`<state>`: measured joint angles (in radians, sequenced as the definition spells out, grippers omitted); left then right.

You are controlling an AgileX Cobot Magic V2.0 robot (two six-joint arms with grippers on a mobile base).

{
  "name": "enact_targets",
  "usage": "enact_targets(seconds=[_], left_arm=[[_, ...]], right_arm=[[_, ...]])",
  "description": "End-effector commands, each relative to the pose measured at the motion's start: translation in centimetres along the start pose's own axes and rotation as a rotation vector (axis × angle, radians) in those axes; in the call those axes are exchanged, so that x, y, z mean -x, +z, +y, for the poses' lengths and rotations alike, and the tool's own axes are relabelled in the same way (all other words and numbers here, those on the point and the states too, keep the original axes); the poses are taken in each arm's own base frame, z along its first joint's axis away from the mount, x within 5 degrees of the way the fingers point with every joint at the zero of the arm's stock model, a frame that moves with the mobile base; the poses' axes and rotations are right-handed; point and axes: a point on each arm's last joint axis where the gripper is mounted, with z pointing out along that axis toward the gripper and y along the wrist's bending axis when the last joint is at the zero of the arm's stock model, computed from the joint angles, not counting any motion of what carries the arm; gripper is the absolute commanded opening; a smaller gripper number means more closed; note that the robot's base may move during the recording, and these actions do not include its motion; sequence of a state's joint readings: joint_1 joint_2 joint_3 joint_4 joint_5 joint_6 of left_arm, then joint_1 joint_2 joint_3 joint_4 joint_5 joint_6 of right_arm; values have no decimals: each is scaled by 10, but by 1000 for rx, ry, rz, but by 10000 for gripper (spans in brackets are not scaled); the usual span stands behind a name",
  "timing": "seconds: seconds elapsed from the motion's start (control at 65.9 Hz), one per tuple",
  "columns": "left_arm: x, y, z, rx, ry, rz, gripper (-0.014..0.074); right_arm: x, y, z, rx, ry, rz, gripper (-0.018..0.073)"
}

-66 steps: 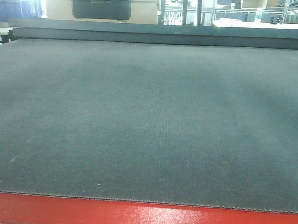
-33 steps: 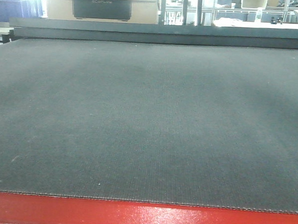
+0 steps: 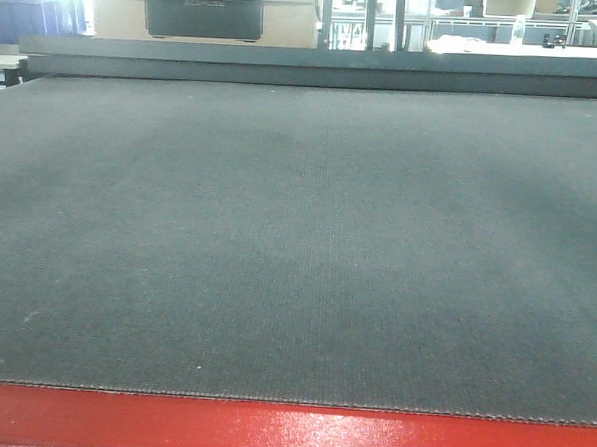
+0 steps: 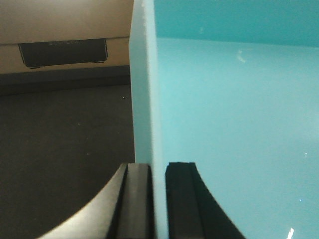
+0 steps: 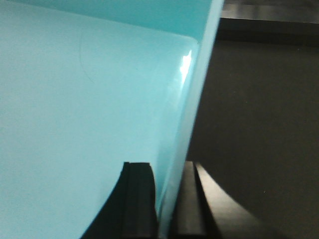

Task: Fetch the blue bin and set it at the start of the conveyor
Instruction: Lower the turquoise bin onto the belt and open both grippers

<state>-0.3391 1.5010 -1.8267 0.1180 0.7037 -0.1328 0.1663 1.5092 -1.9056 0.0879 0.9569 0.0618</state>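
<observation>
Over the wide, dark grey textured conveyor belt [image 3: 298,234] with its glossy red front edge [image 3: 287,435], the large light aqua-blue, smooth-walled plastic bin [image 4: 229,124] is hanging between both arms. The front view is not showing it, so I cannot tell whether it is touching the belt. The left end effector [image 4: 158,174] is pinching one thin side wall, one finger inside and one outside. The right end effector [image 5: 164,174] is clamping the opposite wall likewise. Judged risks: the slick walls sliding through these narrow pinches, uneven lowering tilting the tub, or a release too near the red edge letting it topple off the belt.
</observation>
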Motion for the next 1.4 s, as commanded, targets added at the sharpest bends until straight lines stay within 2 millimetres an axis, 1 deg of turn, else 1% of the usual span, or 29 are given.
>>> enact_targets(seconds=[0.0,0.061,0.137,0.288,0.38,0.455,0.531,0.562,0.607,0.698,0.714,0.881,0.926,1.017,1.093,1.184,1.245,1.291,1.336,1.351,1.366,1.382], left_arm=[[9,-8,-2,-21,-19,-68,-111],[9,-8,-2,-21,-19,-65,-111],[5,-11,-3,-27,-35,-11,-111],[-10,-21,-3,-34,-61,178,-111],[-23,-20,-3,-31,-65,295,-111],[-36,-13,-3,-26,-62,353,-111],[-60,0,-3,-20,-57,427,-111],[-71,6,-3,-18,-56,450,-111],[-82,12,-4,-18,-55,470,-111],[-113,27,-4,-21,-57,502,-111],[-117,28,-4,-23,-59,505,-111],[-163,43,-4,-30,-72,530,-111],[-173,45,-4,-29,-72,536,-111],[-187,48,-4,-29,-71,538,-111],[-196,49,-4,-28,-71,547,-111],[-201,52,-4,-26,-70,569,-109],[-205,54,-4,-24,-69,588,-81],[-208,56,-4,-22,-68,606,-24],[-210,57,-3,-20,-67,625,48],[-211,56,-3,-20,-67,628,76],[-211,57,-3,-20,-67,632,106],[-211,57,-3,-20,-67,632,155]], right_arm=[[7,-8,-1,-10,-34,-59,-153],[5,-8,-1,-11,-33,-39,-153],[1,-11,0,-9,-31,0,-153],[-13,-23,4,5,-32,152,-153],[-21,-21,5,7,-41,228,-153],[-31,-12,4,5,-45,275,-153],[-46,1,1,-7,-43,337,-153],[-54,9,0,-8,-41,361,-153],[-65,18,-1,-12,-37,392,-153],[-89,39,-5,-18,-30,425,-153],[-95,44,-6,-20,-29,440,-153],[-139,72,-14,-34,-17,461,-153],[-152,79,-16,-38,-14,466,-153],[-171,89,-19,-44,-10,470,-153],[-182,96,-21,-48,-8,488,-153],[-190,103,-23,-51,-6,519,-148],[-193,108,-23,-53,-5,534,-114],[-195,111,-24,-54,-5,544,-63],[-197,112,-24,-55,-4,557,29],[-197,112,-24,-55,-4,559,45],[-198,112,-24,-55,-4,563,96],[-198,112,-24,-55,-4,563,132]])
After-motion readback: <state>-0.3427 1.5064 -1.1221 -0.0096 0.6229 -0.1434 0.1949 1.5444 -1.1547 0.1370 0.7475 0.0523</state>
